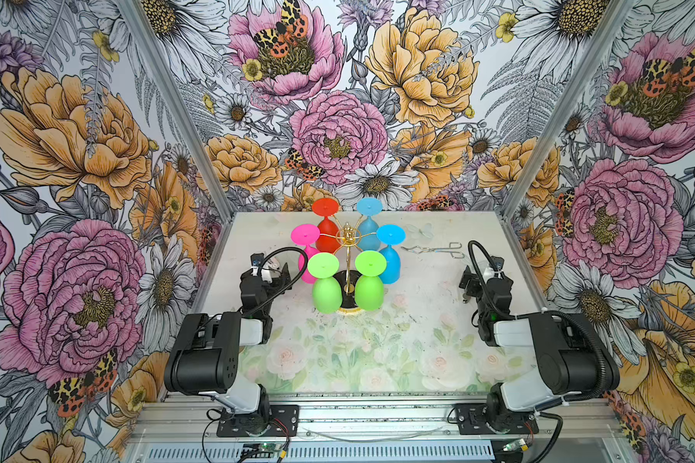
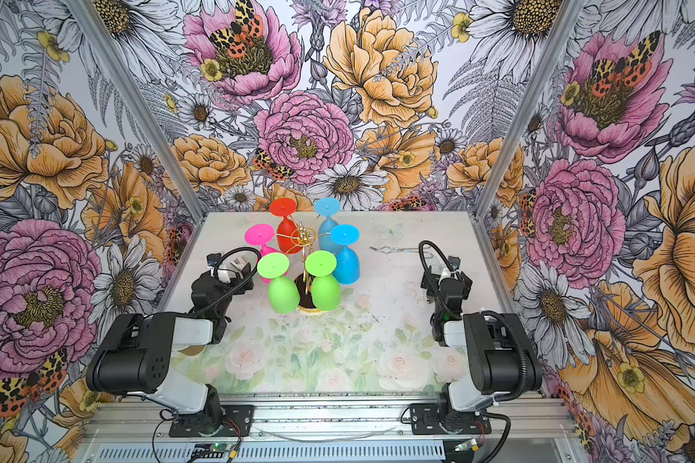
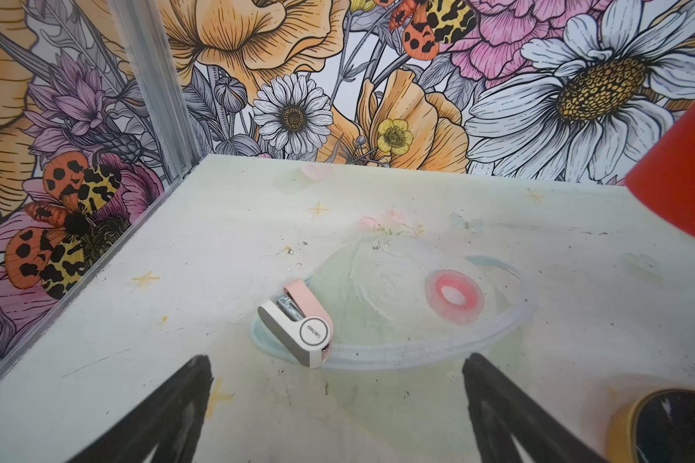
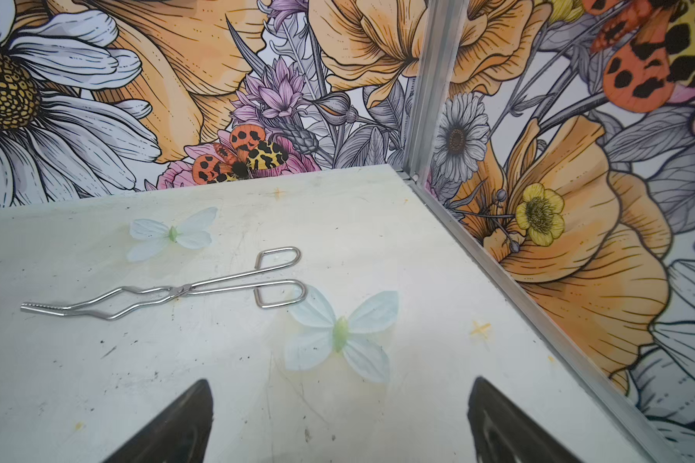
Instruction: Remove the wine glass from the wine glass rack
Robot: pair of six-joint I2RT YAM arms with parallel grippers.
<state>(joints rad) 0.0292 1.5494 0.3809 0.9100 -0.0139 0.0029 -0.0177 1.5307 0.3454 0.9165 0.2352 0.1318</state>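
Six wine glasses (image 1: pixel 328 294) hang (bowls down) on the rack (image 1: pixel 347 236).

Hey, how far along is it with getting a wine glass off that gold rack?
Done: nothing yet; the red glass and five others hang upside down on the wine glass rack. In hand: nothing; the left gripper and right gripper are open, empty and apart from the rack. Left: reach a glass, grip it, slide it off its loop.

Left pincer (image 3: pixel 338 356) and right pincer (image 4: pixel 342 380) both gape wide, empty, hovering low.
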